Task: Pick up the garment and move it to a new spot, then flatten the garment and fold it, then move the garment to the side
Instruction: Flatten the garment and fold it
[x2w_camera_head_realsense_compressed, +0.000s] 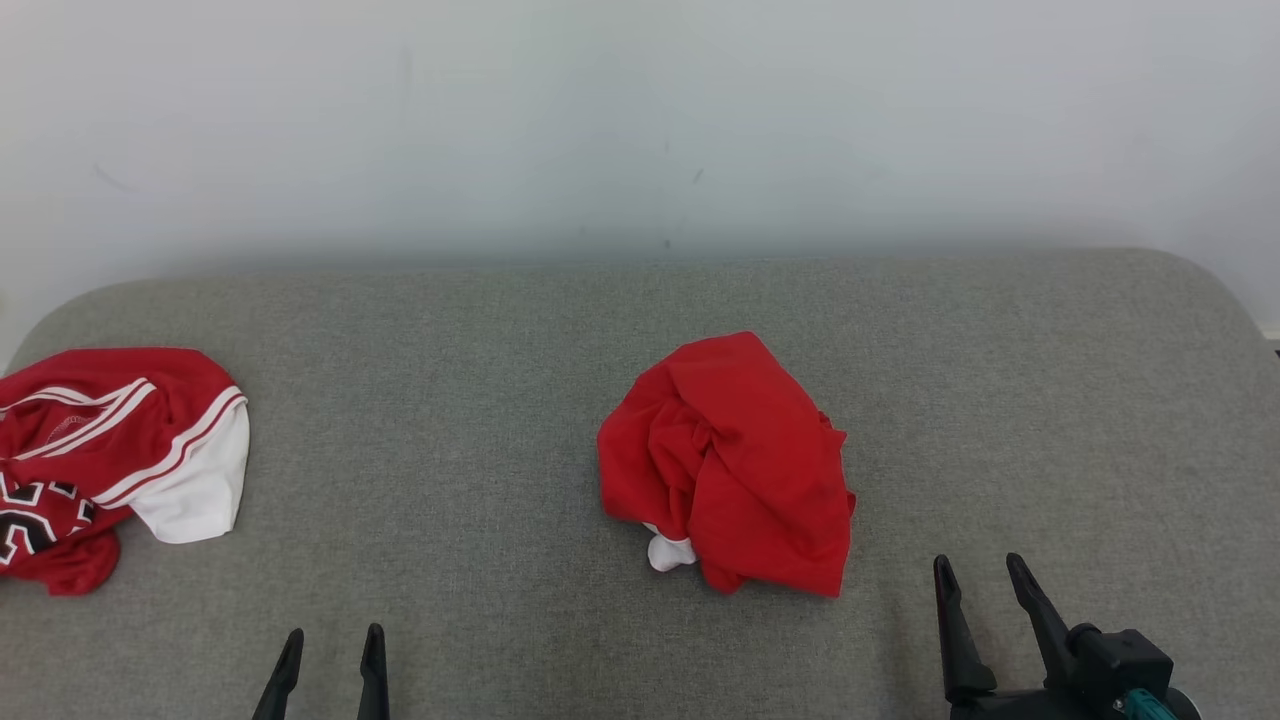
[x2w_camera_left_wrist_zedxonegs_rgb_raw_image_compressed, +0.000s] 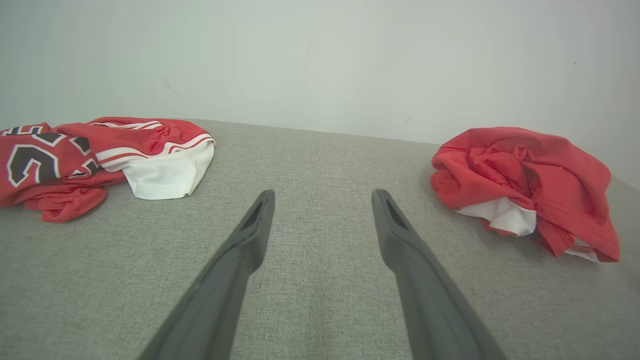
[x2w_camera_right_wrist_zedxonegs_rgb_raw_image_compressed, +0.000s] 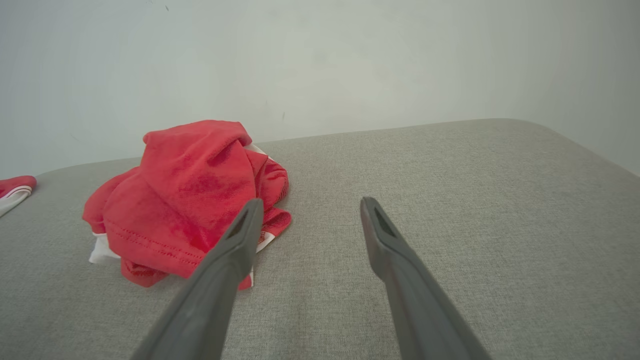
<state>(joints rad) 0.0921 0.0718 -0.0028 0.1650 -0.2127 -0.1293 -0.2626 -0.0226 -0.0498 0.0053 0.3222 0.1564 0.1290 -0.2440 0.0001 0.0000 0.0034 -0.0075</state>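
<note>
A crumpled red garment (x2w_camera_head_realsense_compressed: 727, 462) with a bit of white showing lies bunched in the middle of the grey cushion. From the left wrist it sits at the right (x2w_camera_left_wrist_zedxonegs_rgb_raw_image_compressed: 525, 182); from the right wrist it sits left of the fingers (x2w_camera_right_wrist_zedxonegs_rgb_raw_image_compressed: 187, 200). My left gripper (x2w_camera_head_realsense_compressed: 333, 640) is open at the lower left, well clear of the garment, with nothing between its fingers. My right gripper (x2w_camera_head_realsense_compressed: 980, 565) is open at the lower right, just right of the garment and not touching it. The left gripper (x2w_camera_left_wrist_zedxonegs_rgb_raw_image_compressed: 322, 197) and the right gripper (x2w_camera_right_wrist_zedxonegs_rgb_raw_image_compressed: 310, 205) hover over bare fabric.
A second red and white jersey (x2w_camera_head_realsense_compressed: 110, 450) with black numerals lies heaped at the cushion's far left edge, also seen as the jersey (x2w_camera_left_wrist_zedxonegs_rgb_raw_image_compressed: 95, 155). The grey upholstered surface (x2w_camera_head_realsense_compressed: 1050, 400) has rounded back corners and meets a pale wall (x2w_camera_head_realsense_compressed: 640, 120).
</note>
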